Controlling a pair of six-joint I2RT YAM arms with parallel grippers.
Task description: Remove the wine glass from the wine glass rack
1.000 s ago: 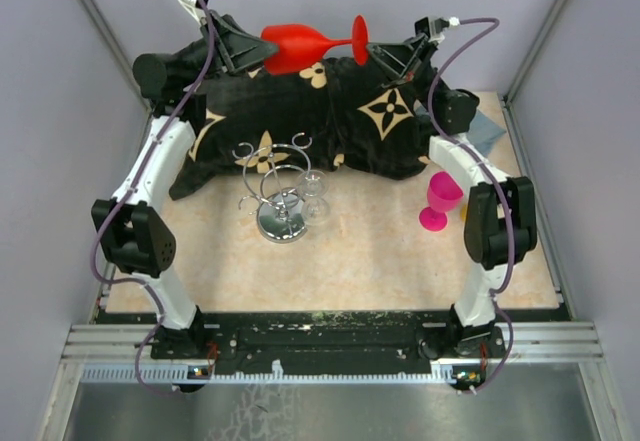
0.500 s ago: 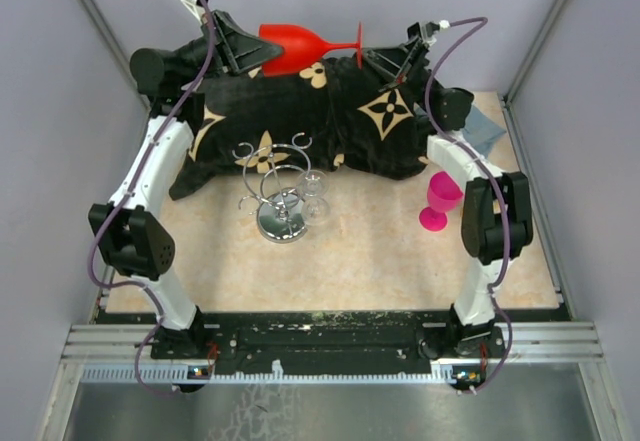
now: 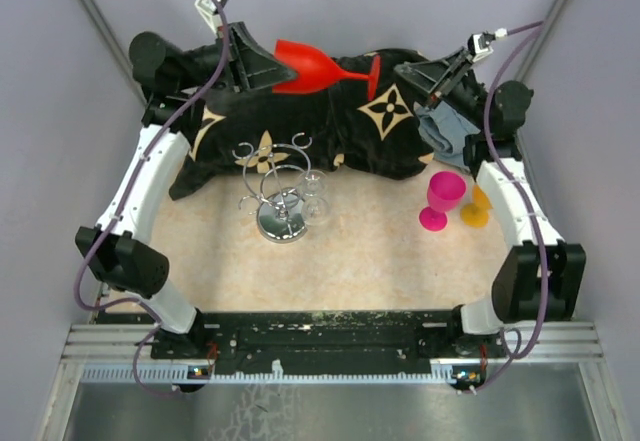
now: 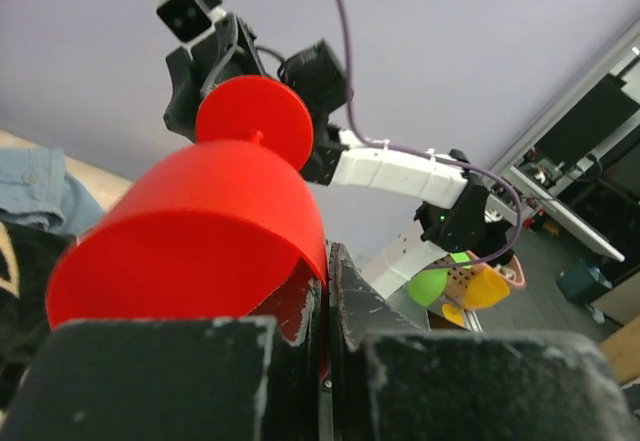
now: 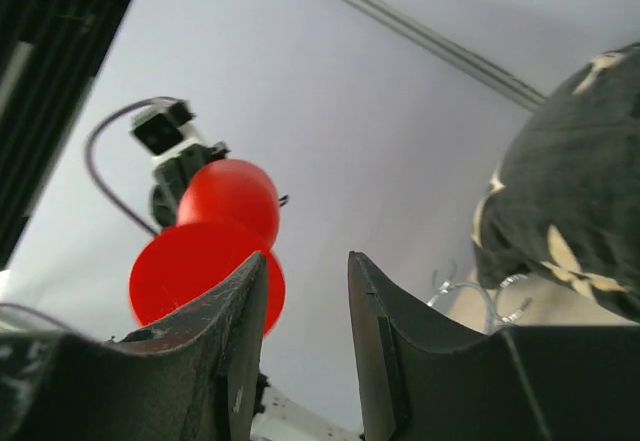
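Left arm (image 3: 150,173) & right arm (image 3: 515,196): white links, blk joints, purple cables (image 4: 346,51) alongside; blk fingers (image 4: 362,308), scuffed edges.

top external: looked down from above, behind the bases
left wrist: close behind the red glass (image 4: 190,231)
right wrist: faced the same glass's foot

We record one chrome wire wine glass rack (image 3: 279,197), upright on its disc base; one red wine glass (image 3: 310,69), horizontal, raised well apart.
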